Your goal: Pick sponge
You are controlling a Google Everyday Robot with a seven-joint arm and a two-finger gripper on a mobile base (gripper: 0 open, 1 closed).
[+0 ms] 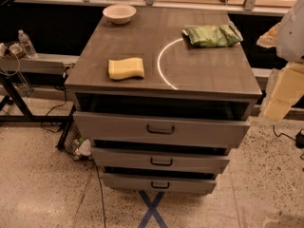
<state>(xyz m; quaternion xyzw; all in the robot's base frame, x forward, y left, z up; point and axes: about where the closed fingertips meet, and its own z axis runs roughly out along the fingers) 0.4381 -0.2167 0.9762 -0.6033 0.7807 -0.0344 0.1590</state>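
Note:
The sponge [126, 68] is a yellow foam block with wavy long edges. It lies flat on the left front part of the grey cabinet top [204, 75]. My gripper [284, 91] shows at the right edge of the view, beside and off the cabinet's right side. Its pale yellow flat fingers [285, 96] hang downward, far to the right of the sponge and touching nothing.
A crinkly green snack bag [212, 35] lies at the back right of the top. A white bowl [119, 13] stands at the back left. Three drawers [160, 129] stick out in front. A side table with a water bottle [26, 43] stands at the left.

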